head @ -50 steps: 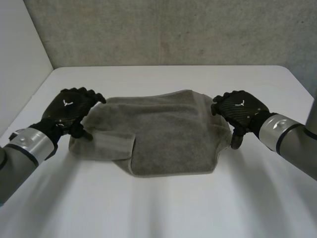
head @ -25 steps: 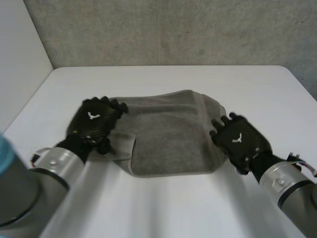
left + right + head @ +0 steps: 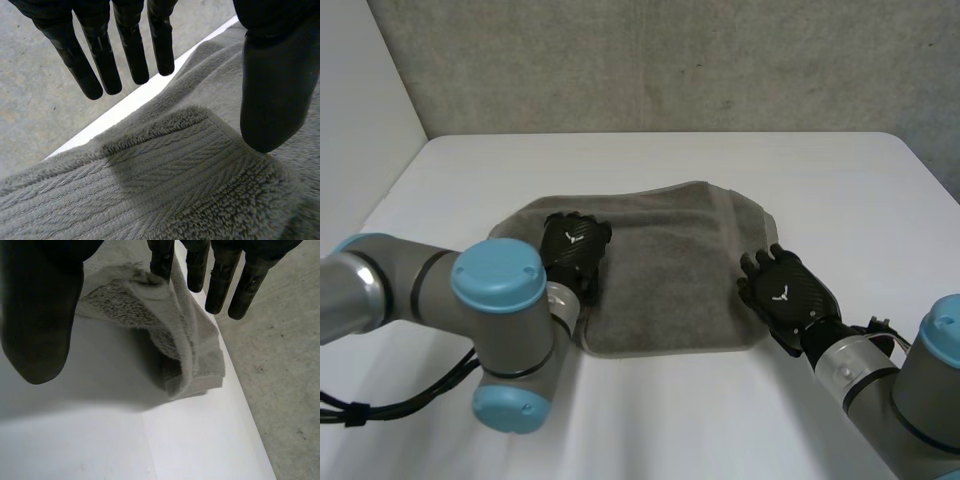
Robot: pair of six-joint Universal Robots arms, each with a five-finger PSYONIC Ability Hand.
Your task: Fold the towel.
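White tabletop (image 3: 840,190) against a grey concrete wall (image 3: 670,60): confirm this work area first. Locate the towel (image 3: 670,265) near the tabletop's middle, lying partly folded and not yet squared.

Judge the current step as a grasp approach ahead of the next fold; neither hand is carrying any cloth.

- The left hand (image 3: 575,250) is over the towel's left part, above a hemmed band (image 3: 165,165). Its fingers (image 3: 100,60) are straight and its thumb (image 3: 272,90) is spread, holding nothing.
- The right hand (image 3: 785,292) is at the towel's right edge, likewise released. Its fingertips (image 3: 162,260) are at a raised lip of cloth without pinching it.

Next, you need each hand to close on its edge before any lift. Both arms reach in from the near tabletop edge.
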